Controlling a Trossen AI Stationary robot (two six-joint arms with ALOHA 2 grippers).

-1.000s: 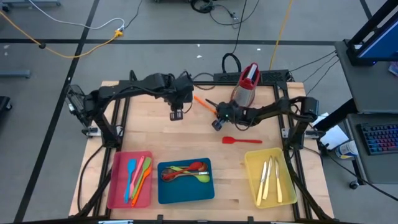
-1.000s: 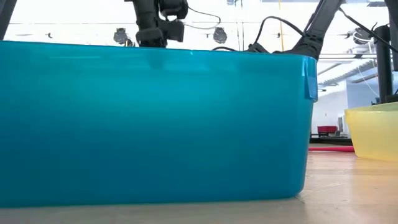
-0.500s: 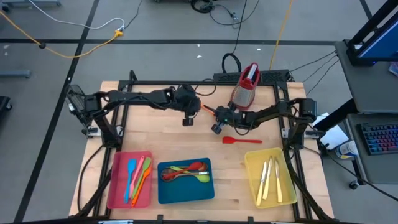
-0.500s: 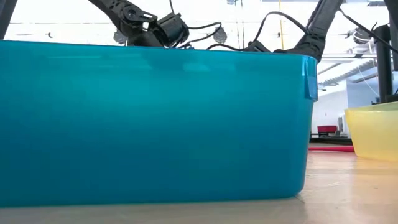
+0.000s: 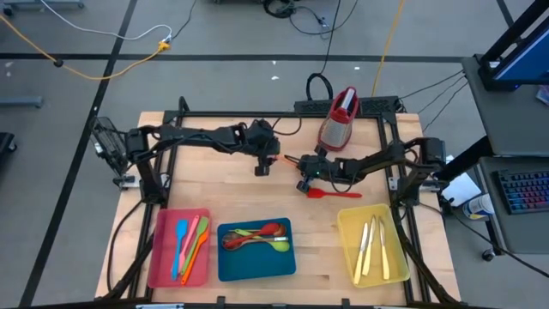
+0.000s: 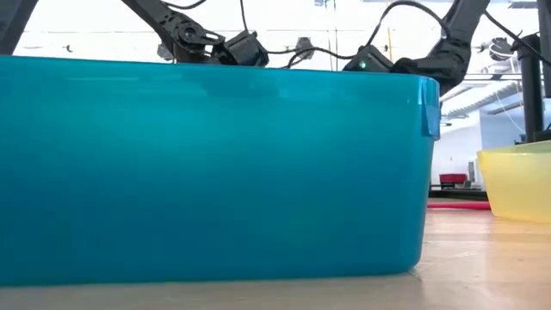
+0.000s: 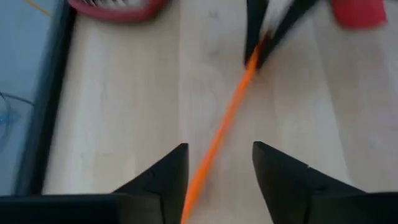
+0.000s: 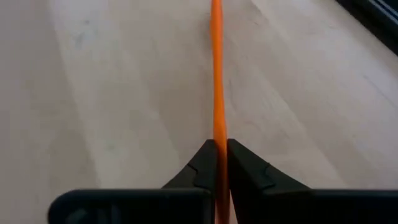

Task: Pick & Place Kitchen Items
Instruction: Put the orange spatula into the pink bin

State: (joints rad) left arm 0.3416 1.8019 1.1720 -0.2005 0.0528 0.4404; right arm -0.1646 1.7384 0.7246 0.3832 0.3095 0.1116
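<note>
Orange spatula (image 5: 286, 159): we see it held off the table near the back middle, between the two grippers, one end pinched by the right arm, the other end reaching toward the left arm.
Red tray (image 5: 161, 257): at the front left we count four utensils in it, blue, pink, green and orange.
Left gripper (image 5: 261, 169): a second ago it hung further left with its fingers nearly together; now it sits at the spatula's free end, fingers spread wide, and in its wrist view the orange handle runs down between the two dark fingers (image 7: 163, 180) without either visibly touching it.
Blue tray (image 5: 228, 264): front middle, holding green, red and brown spoons; it fills the low view.
Right gripper (image 5: 304, 182): closed tight on the orange spatula, as its wrist view shows.
Red spatula (image 5: 333, 194): lying loose on the wood just in front of the right gripper, not yet sorted.
Yellow tray (image 5: 346, 249): front right, with cream knives in it.
Meaning: we judge this a hand-over about to happen, so the left fingers must close before the right lets go.
</note>
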